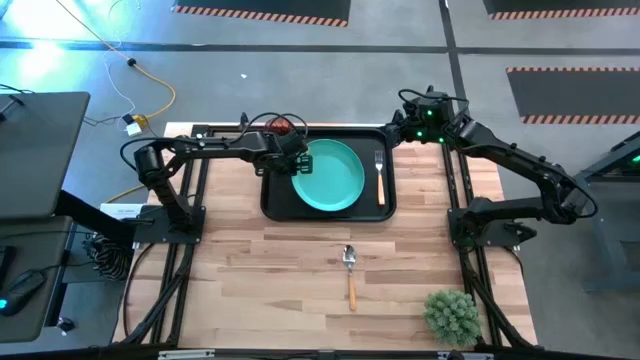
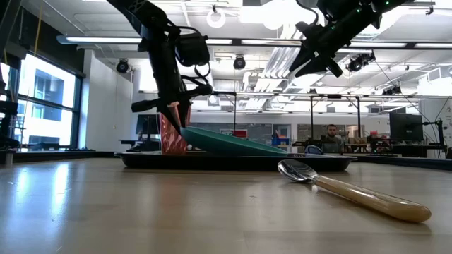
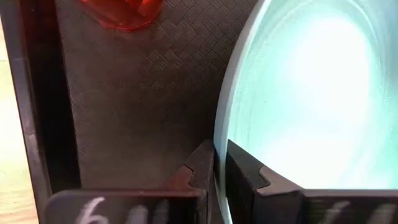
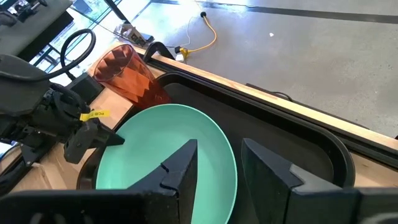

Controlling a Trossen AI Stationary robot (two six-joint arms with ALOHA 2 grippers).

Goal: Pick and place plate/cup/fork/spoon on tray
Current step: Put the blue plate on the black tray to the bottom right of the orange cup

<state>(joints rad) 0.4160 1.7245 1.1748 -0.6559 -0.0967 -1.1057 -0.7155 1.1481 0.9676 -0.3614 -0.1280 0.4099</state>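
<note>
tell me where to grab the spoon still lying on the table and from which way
Grip the spoon at mid-handle, coming straight down with the fingers across the handle. It lies flat on the bare table, bowl pointing toward the tray, and the slim straight handle should give flatter, surer sides than the rounded shiny bowl.

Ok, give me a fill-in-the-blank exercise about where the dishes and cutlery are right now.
1. The left gripper is clamped on the rim of the ____.
2. The fork lies inside the tray, while the ____ lies outside it on the wooden table.
3. The plate is ____, one edge lifted off the tray.
4. The red cup stands on the ____.

Missing words: plate; spoon; tilted; tray
</note>
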